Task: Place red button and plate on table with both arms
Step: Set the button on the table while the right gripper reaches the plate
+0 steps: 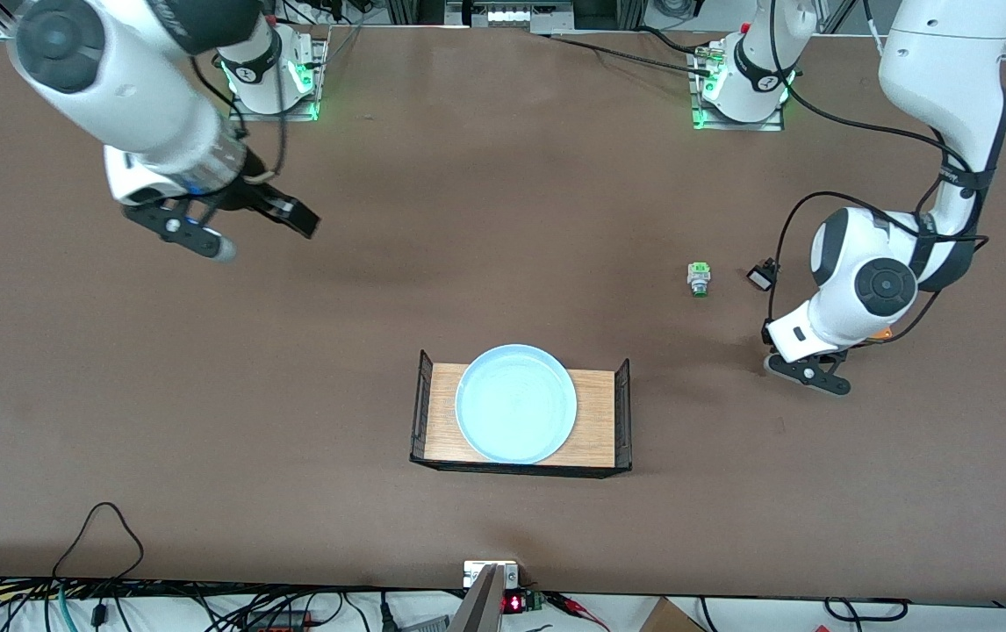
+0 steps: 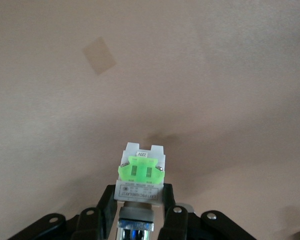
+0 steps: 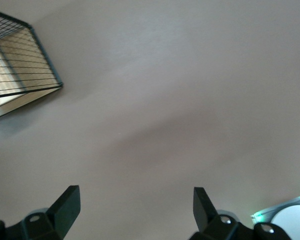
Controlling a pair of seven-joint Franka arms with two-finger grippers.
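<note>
holding the red button (image 2: pixel 140 177) clamped between its fingers over bare table (image 1: pixel 503 219), your left gripper (image 1: pixel 806 373) risks tipping it on release; the plate (image 1: pixel 516 403) sits on the wooden tray (image 1: pixel 595 412), and your right gripper (image 3: pixel 135 205), spread wide and empty above the table, could nudge that tray

The plate (image 1: pixel 516 404) sits in the tray (image 1: pixel 604 420) on the tabletop (image 1: pixel 292 439); the green-capped button (image 1: pixel 699 279) lies at the tray's 2 o'clock, the small part (image 1: pixel 761 277) beside it.
</note>
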